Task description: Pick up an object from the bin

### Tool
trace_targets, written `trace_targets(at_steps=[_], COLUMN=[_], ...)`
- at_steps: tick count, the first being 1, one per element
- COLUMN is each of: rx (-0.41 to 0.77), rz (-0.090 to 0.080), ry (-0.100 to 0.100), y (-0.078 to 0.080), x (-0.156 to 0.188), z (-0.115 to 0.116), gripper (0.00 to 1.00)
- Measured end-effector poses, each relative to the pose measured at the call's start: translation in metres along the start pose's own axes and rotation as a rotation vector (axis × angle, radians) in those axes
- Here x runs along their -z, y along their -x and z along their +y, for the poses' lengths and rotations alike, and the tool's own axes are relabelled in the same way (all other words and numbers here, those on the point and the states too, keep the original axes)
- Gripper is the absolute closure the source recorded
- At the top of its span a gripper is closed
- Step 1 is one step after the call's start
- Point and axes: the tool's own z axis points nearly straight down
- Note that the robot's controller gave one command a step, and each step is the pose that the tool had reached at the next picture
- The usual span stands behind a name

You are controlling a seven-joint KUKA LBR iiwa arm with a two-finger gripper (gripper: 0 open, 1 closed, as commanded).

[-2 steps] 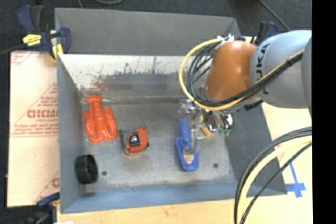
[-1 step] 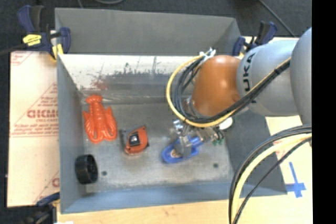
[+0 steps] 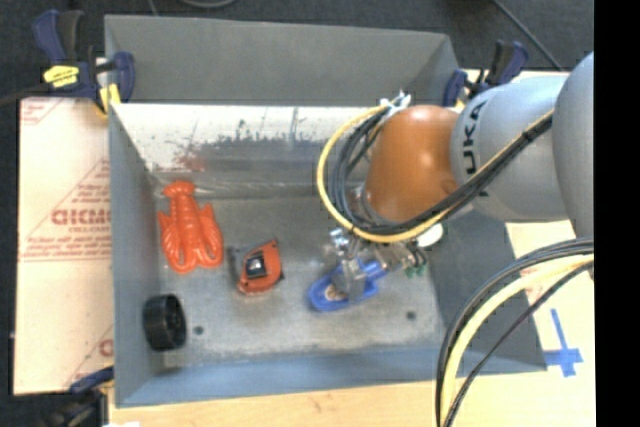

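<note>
My gripper [image 3: 349, 273] is low in the right half of the bin, its metal fingers down on a blue, flattish object [image 3: 338, 292] lying on the bin floor. The fingers stand at the blue object's middle, and whether they clasp it I cannot make out. To its left lies a small orange and black tape measure [image 3: 258, 268].
An orange toy lobster [image 3: 188, 227] lies at the left of the bin. A black roll [image 3: 164, 321] sits in the front left corner. The arm with its orange cover and looped cables hangs over the bin's right side, hiding the floor beneath.
</note>
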Motion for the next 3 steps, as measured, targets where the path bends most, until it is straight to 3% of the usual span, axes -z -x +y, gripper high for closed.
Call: trace_targets(at_steps=[1, 2, 3], rx=[0.004, 0.012, 0.015], rz=[-0.001, 0.0, 0.002], ry=[0.0, 0.001, 0.002], y=[0.001, -0.013, -0.011], x=[0.012, 0.018, 0.01], z=[0.011, 0.023, 0.04], gripper=[1.0, 1.0, 1.0])
